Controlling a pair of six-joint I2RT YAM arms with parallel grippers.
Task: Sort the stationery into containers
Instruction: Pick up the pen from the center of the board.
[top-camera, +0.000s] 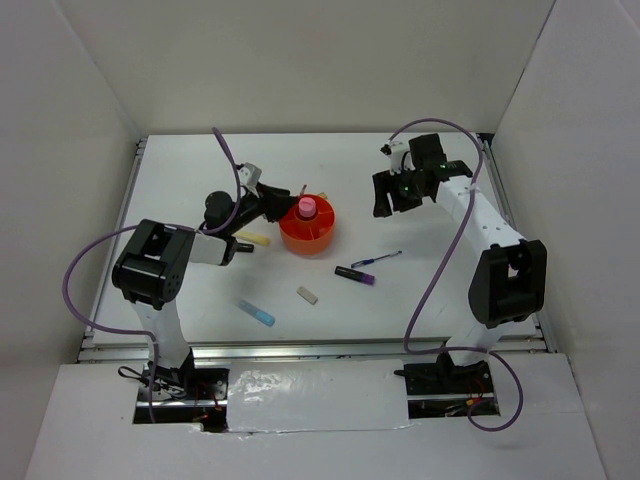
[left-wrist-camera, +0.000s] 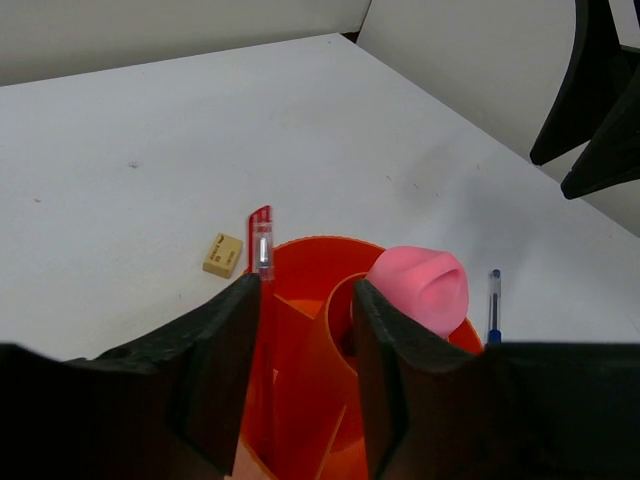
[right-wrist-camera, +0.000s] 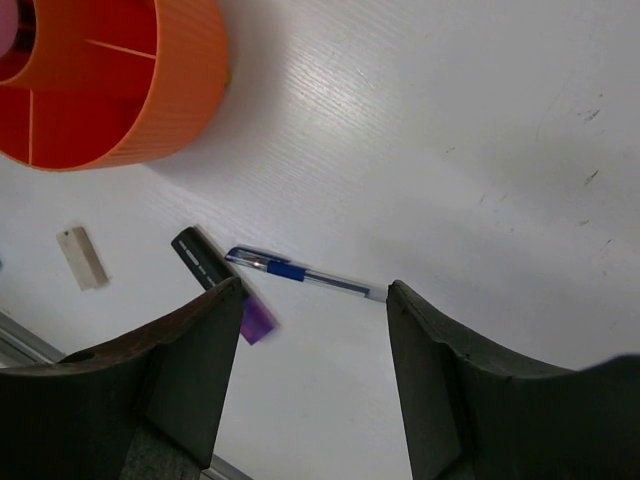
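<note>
The round orange organizer (top-camera: 318, 235) stands mid-table with a pink cylinder (top-camera: 307, 208) in its central cup. My left gripper (top-camera: 281, 201) is open at its left rim; in the left wrist view its jaws (left-wrist-camera: 307, 300) straddle a compartment wall. A red pen (left-wrist-camera: 261, 238) stands in the compartment by the left finger. My right gripper (top-camera: 392, 200) is open and empty, held above the table (right-wrist-camera: 315, 292). Below it lie the thin blue pen (right-wrist-camera: 300, 273) and the purple-black marker (right-wrist-camera: 212, 270). The eraser (top-camera: 307, 294), yellow marker (top-camera: 257, 239) and light blue marker (top-camera: 257, 313) lie on the table.
White walls close in the table on three sides. The eraser also shows in the right wrist view (right-wrist-camera: 82, 257). The organizer (right-wrist-camera: 170, 90) is at the top left of the right wrist view.
</note>
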